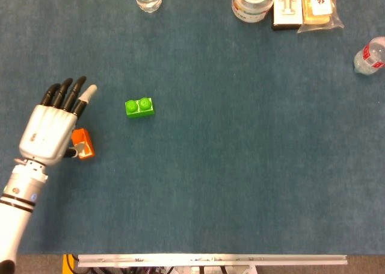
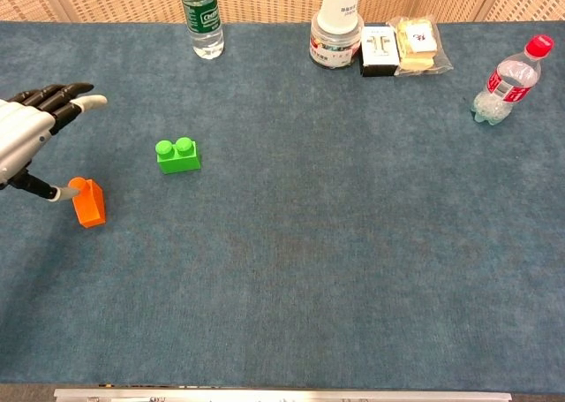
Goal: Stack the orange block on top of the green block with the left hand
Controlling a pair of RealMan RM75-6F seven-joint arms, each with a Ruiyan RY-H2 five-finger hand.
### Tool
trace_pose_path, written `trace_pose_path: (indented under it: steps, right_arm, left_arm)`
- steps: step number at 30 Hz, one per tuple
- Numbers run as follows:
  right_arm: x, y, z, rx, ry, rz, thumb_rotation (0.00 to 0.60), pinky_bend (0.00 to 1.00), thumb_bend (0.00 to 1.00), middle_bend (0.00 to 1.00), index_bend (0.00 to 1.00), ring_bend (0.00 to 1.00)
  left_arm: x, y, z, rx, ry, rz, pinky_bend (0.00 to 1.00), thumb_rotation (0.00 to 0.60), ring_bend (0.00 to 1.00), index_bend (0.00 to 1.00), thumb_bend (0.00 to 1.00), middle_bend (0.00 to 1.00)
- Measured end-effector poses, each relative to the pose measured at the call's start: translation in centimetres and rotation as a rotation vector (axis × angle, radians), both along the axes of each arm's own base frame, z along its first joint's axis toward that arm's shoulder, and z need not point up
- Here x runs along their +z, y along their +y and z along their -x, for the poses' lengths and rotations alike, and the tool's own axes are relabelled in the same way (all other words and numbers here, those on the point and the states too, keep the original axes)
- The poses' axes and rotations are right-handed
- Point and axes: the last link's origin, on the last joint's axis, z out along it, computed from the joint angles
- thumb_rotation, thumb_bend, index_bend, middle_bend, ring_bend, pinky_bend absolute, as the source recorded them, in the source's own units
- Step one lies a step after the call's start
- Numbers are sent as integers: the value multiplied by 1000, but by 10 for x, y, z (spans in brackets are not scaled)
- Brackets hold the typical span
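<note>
The orange block (image 1: 84, 145) (image 2: 88, 202) stands on the blue table at the left, partly covered by my left hand (image 1: 53, 124) in the head view. That hand (image 2: 33, 137) hovers over and just left of the block, its fingers stretched apart and holding nothing. Its thumb tip lies close beside the block's stud in the chest view; whether it touches is unclear. The green block (image 1: 139, 107) (image 2: 177, 155) with two studs sits apart, to the right and farther back. My right hand is not in either view.
Along the far edge stand a green-labelled bottle (image 2: 201, 18), a white jar (image 2: 335, 22), a small box (image 2: 380, 49) and a snack packet (image 2: 418, 44). A red-capped bottle (image 2: 507, 81) stands at the far right. The table's front edge (image 1: 210, 259) runs along the bottom.
</note>
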Motion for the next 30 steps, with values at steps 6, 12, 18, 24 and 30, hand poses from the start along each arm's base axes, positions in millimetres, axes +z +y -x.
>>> trace_pose_path:
  steps: [6,12,18,24,30]
  right_arm:
    - [-1,0,1,-5,4,-6,600,311,80,223,288,97]
    - [-3,0,1,-7,4,-13,600,312,80,223,288,97]
    - [-3,0,1,-8,5,-15,600,312,79,223,288,97]
    - [-4,0,1,-11,5,-20,600,311,79,223,288,97]
    - [-4,0,2,-15,6,-21,600,312,79,223,288,97]
  left_arm:
    - [-11,5,-5,17,12,19,111,600,0,0,13,0]
    - [-16,8,-11,21,14,29,111,600,0,0,13,0]
    - [-21,11,-13,38,20,36,111,600,0,0,12,0]
    - [-28,17,-12,69,33,48,111,600,0,0,13,0]
    - [-38,22,-11,89,59,54,111,600,0,0,12,0]
